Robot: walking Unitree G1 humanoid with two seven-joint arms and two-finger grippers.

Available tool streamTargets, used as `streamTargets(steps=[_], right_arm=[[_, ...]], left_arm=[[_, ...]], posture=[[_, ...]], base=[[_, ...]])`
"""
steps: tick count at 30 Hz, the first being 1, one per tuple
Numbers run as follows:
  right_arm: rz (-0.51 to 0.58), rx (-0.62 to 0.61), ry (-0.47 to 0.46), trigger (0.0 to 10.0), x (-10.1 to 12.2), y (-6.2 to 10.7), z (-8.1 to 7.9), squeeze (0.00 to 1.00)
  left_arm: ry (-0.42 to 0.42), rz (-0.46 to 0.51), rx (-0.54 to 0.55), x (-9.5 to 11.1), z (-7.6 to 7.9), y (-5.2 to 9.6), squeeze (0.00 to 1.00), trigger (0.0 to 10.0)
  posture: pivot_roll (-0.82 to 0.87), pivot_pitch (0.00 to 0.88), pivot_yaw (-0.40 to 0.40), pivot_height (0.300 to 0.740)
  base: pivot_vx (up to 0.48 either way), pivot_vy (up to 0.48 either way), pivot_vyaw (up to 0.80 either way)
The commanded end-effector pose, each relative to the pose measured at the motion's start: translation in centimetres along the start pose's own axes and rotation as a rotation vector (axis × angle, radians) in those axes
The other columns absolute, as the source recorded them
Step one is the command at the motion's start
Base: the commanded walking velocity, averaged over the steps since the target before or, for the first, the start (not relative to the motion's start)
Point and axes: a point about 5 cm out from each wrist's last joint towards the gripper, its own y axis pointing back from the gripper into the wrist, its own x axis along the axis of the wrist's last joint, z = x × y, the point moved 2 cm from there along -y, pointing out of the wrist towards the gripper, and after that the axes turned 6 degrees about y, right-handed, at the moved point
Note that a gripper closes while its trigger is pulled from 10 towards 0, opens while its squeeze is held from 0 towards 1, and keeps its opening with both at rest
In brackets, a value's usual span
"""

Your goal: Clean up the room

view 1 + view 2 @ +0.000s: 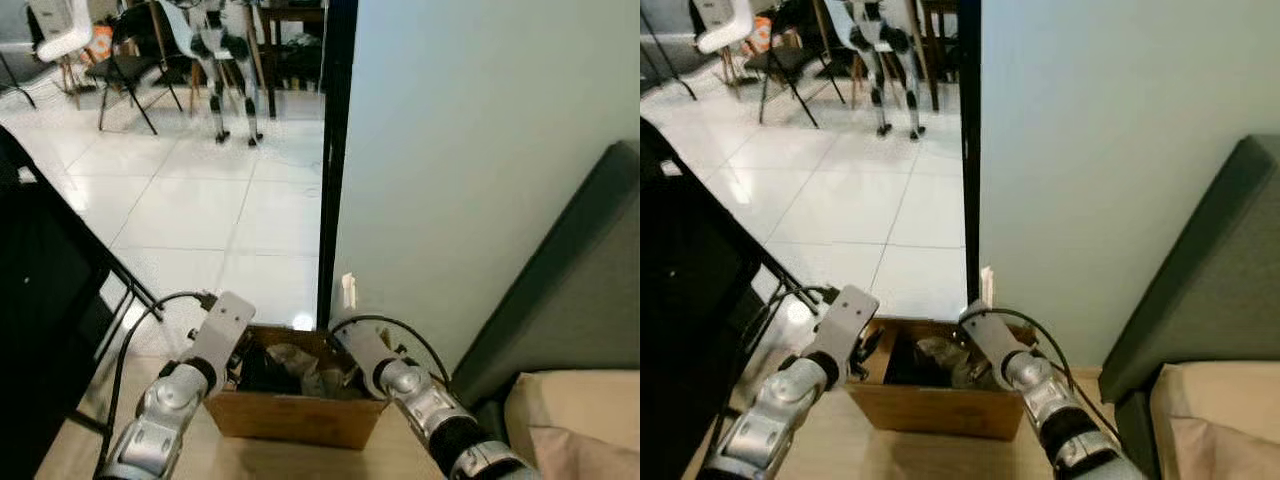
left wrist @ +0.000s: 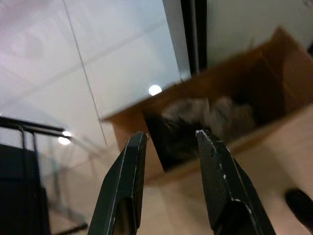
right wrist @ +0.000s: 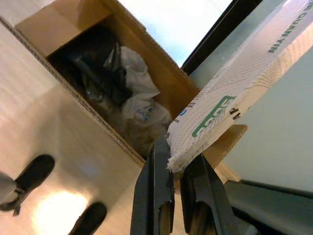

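Observation:
An open cardboard box (image 1: 290, 415) stands on the wooden floor by the wall, with crumpled bags and dark scraps (image 3: 129, 78) inside. My right gripper (image 3: 178, 156) hangs over the box's right end, shut on the edge of a white printed paper sheet (image 3: 244, 68) with green lettering. The sheet's tip (image 1: 347, 290) sticks up above the box. My left gripper (image 2: 171, 133) hovers open over the box's left end (image 2: 132, 122), with nothing between its fingers (image 2: 132, 166).
A black door post (image 1: 335, 150) and a pale wall rise right behind the box. At the right are a grey sofa (image 1: 580, 300) and a beige cushion (image 1: 580, 420). A black stand (image 1: 50, 300) is at the left. Chairs (image 1: 130, 60) stand far back on white tiles.

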Motion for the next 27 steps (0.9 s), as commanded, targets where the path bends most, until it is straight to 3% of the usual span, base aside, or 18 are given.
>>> streamTargets(steps=[1,6,10,16,21,27], right_arm=[[-0.008,0.041,0.026,10.0,0.0,-0.1,-0.6,0.0],[0.034,0.078,0.093,10.0,1.9,-0.4,0.1,0.0],[0.047,0.084,0.12,10.0,2.6,-0.5,0.7,0.0],[0.058,0.109,0.142,10.0,3.1,-0.6,0.8,0.0],[0.079,0.144,0.171,10.0,3.5,-0.6,0.3,0.0],[0.074,0.15,0.196,10.0,3.5,-0.7,0.0,0.0]], left_arm=[[-0.007,-0.001,-0.02,-0.1,-0.2,0.7,0.0,10.0],[-0.01,0.08,-0.049,1.1,-0.2,2.1,0.0,10.0],[-0.036,0.111,-0.045,1.6,-0.7,2.6,0.0,10.0],[-0.119,0.145,-0.139,2.4,-0.3,3.2,0.0,10.0],[-0.097,0.182,-0.173,2.9,0.0,3.4,0.0,10.0],[-0.153,0.14,-0.249,2.0,0.8,3.8,0.0,10.0]], posture=[[0.03,0.284,-0.018,0.74],[0.04,0.413,-0.038,0.74],[0.04,0.458,-0.049,0.74],[0.06,0.462,-0.049,0.74],[0.06,0.452,-0.045,0.74],[0.06,0.45,-0.037,0.74]], base=[[0.0,0.0,0.0],[0.0,0.0,0.0],[0.0,0.0,0.0],[0.0,0.0,0.0],[0.0,0.0,0.0],[0.0,0.0,0.0]])
